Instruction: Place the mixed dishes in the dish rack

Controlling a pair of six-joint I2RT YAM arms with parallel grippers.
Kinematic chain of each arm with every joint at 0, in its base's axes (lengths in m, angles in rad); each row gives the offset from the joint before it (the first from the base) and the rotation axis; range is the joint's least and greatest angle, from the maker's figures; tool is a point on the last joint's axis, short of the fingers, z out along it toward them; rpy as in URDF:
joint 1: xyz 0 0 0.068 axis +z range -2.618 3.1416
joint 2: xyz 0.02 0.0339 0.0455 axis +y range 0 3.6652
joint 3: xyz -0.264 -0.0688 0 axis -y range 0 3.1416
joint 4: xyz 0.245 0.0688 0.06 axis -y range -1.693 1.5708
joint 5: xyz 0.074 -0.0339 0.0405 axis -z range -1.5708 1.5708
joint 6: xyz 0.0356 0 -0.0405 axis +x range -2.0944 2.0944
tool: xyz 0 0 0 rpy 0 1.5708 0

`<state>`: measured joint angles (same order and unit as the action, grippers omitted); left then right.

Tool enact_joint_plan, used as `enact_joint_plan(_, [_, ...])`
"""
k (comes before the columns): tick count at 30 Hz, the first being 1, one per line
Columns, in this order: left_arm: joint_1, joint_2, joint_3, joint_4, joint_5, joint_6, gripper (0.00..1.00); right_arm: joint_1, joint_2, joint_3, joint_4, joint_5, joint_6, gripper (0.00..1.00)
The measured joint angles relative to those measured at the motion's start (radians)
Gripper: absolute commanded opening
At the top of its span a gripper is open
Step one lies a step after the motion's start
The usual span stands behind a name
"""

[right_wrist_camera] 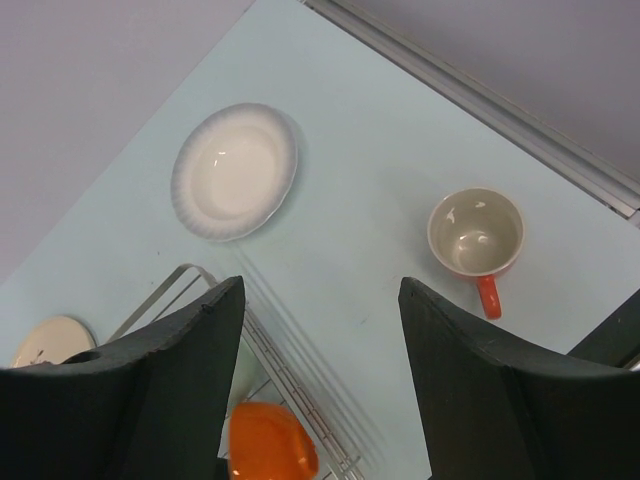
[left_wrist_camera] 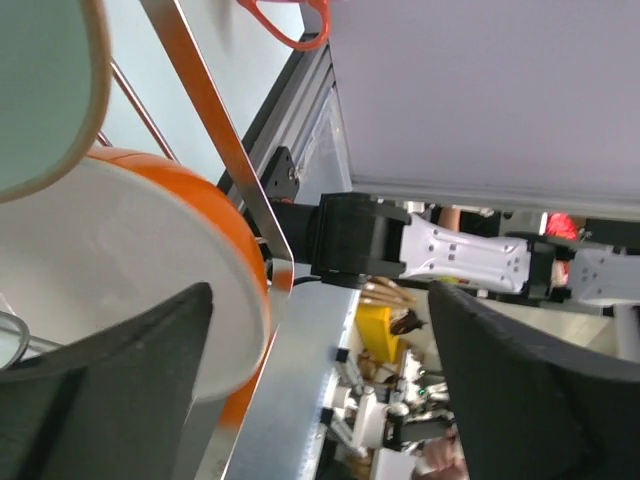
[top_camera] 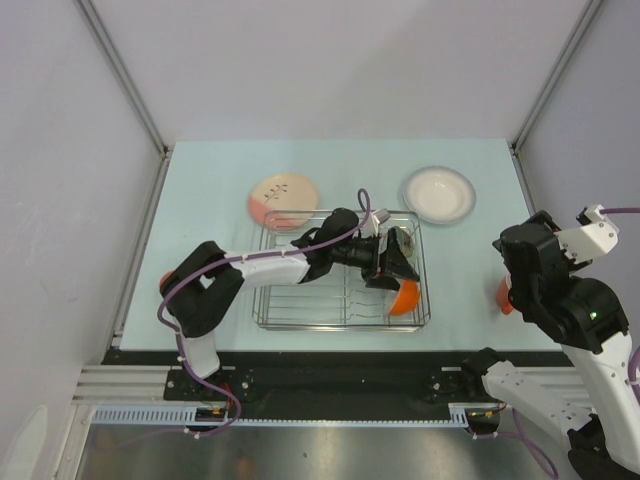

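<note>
Bowl in rack beside L tool, spread, empty; R tool same.

I see the orange-outside white bowl tilted on edge in the chrome wire dish rack, at its near-right corner. The cream plate lies flat at the rack's far-left corner. The white shallow bowl lies flat beyond its far-right corner. The orange mug stands upright on the surface, right of the rack.

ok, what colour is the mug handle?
Orange, matching the outside of the mug; the inside is cream. Clearest in the right wrist view.
</note>
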<state>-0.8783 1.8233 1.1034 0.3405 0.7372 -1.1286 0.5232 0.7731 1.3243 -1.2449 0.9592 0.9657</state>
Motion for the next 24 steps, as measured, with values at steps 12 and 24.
enact_joint_plan(12, [0.003, -0.008, 0.058, 0.007, 0.03, 0.019, 1.0, 0.0, 0.007, 0.0, 0.0, -0.007, 0.003, 0.71])
enact_joint_plan(24, [0.068, -0.137, 0.285, -0.287, 0.132, 0.304, 1.0, 0.0, 0.096, -0.012, 0.006, 0.024, 0.034, 0.84])
